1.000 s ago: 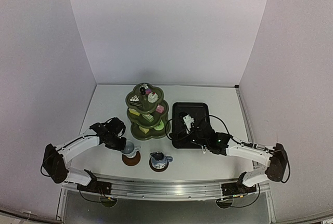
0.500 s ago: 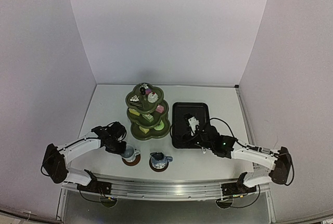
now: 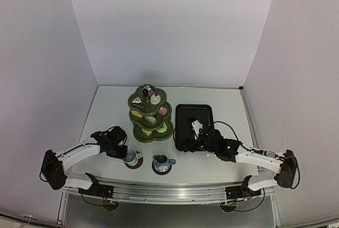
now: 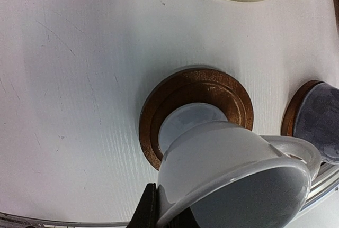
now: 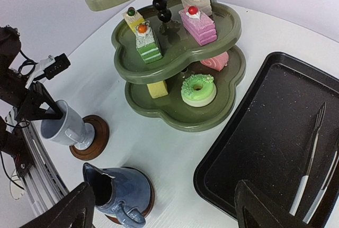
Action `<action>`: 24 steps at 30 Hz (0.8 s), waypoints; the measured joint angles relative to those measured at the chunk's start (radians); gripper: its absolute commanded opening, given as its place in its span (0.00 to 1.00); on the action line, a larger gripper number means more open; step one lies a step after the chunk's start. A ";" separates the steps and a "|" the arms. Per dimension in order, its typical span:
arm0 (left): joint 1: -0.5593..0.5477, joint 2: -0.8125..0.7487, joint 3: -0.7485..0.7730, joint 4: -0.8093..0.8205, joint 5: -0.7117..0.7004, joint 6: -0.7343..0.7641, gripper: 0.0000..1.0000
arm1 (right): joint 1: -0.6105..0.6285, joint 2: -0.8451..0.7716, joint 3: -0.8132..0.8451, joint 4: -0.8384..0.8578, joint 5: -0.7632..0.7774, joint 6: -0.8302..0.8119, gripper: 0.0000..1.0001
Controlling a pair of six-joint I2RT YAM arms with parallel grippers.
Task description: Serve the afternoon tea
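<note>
Olive-green three-tier stand [image 5: 233, 27] carries small cakes [image 5: 197, 23]; the black tray [image 5: 254, 148] holds metal tongs [image 5: 310, 159]. The left claw [image 5: 52, 111] pinches the rim of the white mug [image 5: 66, 127], tilted on its brown coaster [image 5: 99, 138]. The right claw [image 5: 164, 199] gapes over the tray's near edge, having drawn back slightly.

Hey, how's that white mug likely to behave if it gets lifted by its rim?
The white mug looks glazed and smooth, so a pinch on its rim may slip. It has a narrow foot and leans on the brown coaster, so it probably tips easily. Seemingly ceramic: stiff but chippable.
</note>
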 measured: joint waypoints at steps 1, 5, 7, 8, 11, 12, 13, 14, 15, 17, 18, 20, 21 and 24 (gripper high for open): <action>-0.003 0.000 0.000 0.000 0.000 0.000 0.00 | 0.000 0.000 0.000 0.000 0.000 -0.001 0.89; -0.023 0.000 0.001 -0.007 0.008 -0.004 0.00 | 0.000 0.000 0.000 -0.004 0.001 -0.004 0.89; -0.030 0.000 0.001 -0.014 0.021 -0.009 0.00 | 0.000 0.000 0.000 -0.005 0.002 -0.005 0.89; -0.033 0.000 0.001 -0.018 0.026 -0.012 0.00 | 0.000 0.000 0.000 -0.005 0.003 -0.005 0.89; -0.041 0.000 0.001 -0.026 0.037 -0.021 0.00 | 0.000 0.000 0.000 -0.005 0.006 -0.007 0.89; -0.043 0.000 0.001 -0.026 0.038 -0.022 0.00 | 0.000 0.000 0.000 -0.006 0.007 -0.009 0.89; -0.045 0.000 0.001 -0.027 0.038 -0.022 0.00 | 0.000 0.000 0.000 -0.006 0.008 -0.010 0.89; -0.046 0.000 0.001 -0.027 0.038 -0.022 0.00 | 0.000 0.000 0.000 -0.006 0.008 -0.013 0.89; -0.047 0.000 0.001 -0.027 0.038 -0.022 0.00 | 0.000 0.000 0.000 -0.006 0.008 -0.015 0.89; -0.047 0.000 0.001 -0.026 0.038 -0.021 0.00 | 0.000 0.000 0.000 -0.007 0.008 -0.019 0.89; -0.048 0.000 0.002 -0.026 0.037 -0.018 0.00 | 0.000 0.000 0.000 -0.008 0.008 -0.022 0.89; -0.050 0.000 0.006 -0.028 0.033 -0.009 0.00 | 0.000 0.002 0.002 -0.009 0.007 -0.027 0.89; -0.052 0.001 0.009 -0.030 0.028 -0.003 0.00 | 0.000 0.005 0.004 -0.009 0.007 -0.030 0.89; -0.055 0.015 0.023 -0.031 0.020 0.006 0.00 | 0.000 0.019 0.013 -0.011 0.003 -0.036 0.89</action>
